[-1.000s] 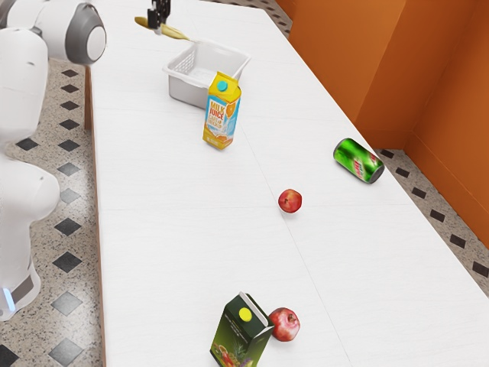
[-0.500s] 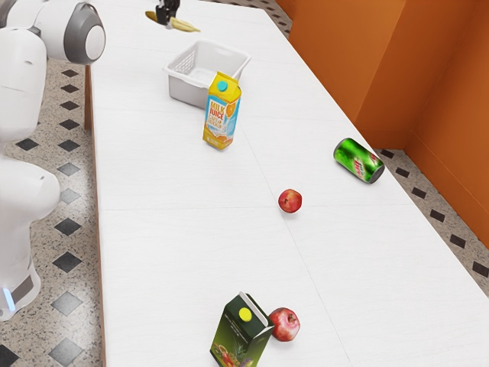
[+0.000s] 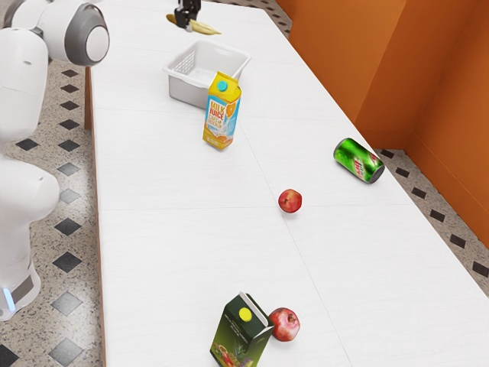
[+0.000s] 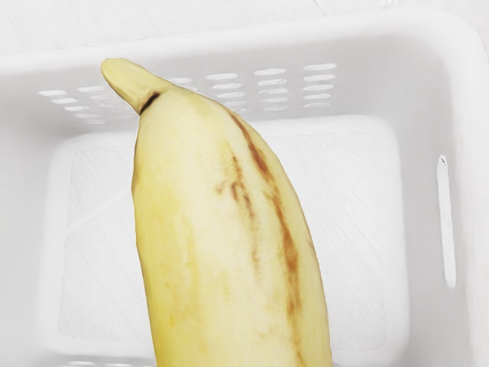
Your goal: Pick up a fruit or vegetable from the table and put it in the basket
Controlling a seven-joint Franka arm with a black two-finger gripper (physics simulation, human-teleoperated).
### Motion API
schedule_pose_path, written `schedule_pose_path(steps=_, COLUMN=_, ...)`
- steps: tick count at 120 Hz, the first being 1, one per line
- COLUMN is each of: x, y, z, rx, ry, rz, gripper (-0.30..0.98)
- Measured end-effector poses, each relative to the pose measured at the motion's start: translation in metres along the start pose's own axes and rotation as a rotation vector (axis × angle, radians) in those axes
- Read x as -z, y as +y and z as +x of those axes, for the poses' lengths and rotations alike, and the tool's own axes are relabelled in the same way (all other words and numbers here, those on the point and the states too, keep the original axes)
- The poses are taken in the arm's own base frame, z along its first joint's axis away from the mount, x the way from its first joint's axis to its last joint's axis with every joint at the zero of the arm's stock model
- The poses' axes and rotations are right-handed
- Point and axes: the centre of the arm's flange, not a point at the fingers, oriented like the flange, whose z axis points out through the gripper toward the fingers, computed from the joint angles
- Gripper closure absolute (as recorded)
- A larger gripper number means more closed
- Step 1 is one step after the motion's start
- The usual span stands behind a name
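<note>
At the top of the exterior view, my black gripper (image 3: 186, 24) is shut on a yellow banana (image 3: 205, 29), which hangs in the air near the far side of the white basket (image 3: 187, 92). The wrist view has the banana (image 4: 221, 229) large and close, its stem end over the inside of the basket (image 4: 367, 88). Brown streaks run along its peel. Two red apples, one near the table's middle (image 3: 290, 201) and one lower down (image 3: 285, 325), lie on the table.
A yellow milk-juice carton (image 3: 221, 115) stands right by the basket. Toward the exterior view's right edge of the table (image 3: 176, 229) lies a green can (image 3: 358, 160). A dark green carton (image 3: 241, 333) is beside the lower apple.
My gripper has carried the banana toward the exterior view's right and slightly down the picture. The basket, cartons, can and apples have stayed where they were.
</note>
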Motion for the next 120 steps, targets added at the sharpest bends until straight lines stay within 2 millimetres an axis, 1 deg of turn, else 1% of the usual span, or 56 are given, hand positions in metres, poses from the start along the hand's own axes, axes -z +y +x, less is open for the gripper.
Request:
schedule_pose_path(steps=19, x=-0.002, y=0.001, z=0.009, rx=-0.012, ry=0.006, rz=0.0, gripper=0.53)
schedule_pose_path(steps=34, x=-0.005, y=0.001, z=0.029, rx=-0.041, ry=0.033, rz=0.01, gripper=0.53)
schedule_pose_path(steps=40, x=-0.006, y=0.001, z=0.034, rx=-0.047, ry=0.038, rz=0.014, gripper=0.53)
schedule_pose_path(steps=53, x=-0.01, y=-0.001, z=0.034, rx=-0.044, ry=0.041, rz=0.023, gripper=0.53)
schedule_pose_path(steps=64, x=-0.009, y=-0.004, z=0.028, rx=-0.033, ry=0.038, rz=0.039, gripper=0.53)
schedule_pose_path(steps=72, x=-0.009, y=-0.005, z=0.027, rx=-0.03, ry=0.039, rz=0.046, gripper=0.52)
schedule_pose_path(steps=79, x=-0.019, y=-0.007, z=0.026, rx=-0.027, ry=0.041, rz=0.039, gripper=0.52)
schedule_pose_path(steps=93, x=-0.037, y=-0.009, z=0.033, rx=-0.034, ry=0.046, rz=0.024, gripper=0.53)
schedule_pose_path(steps=103, x=-0.044, y=-0.009, z=0.038, rx=-0.04, ry=0.048, rz=0.017, gripper=0.53)
schedule_pose_path(steps=120, x=-0.058, y=-0.01, z=0.038, rx=-0.037, ry=0.048, rz=0.003, gripper=0.53)
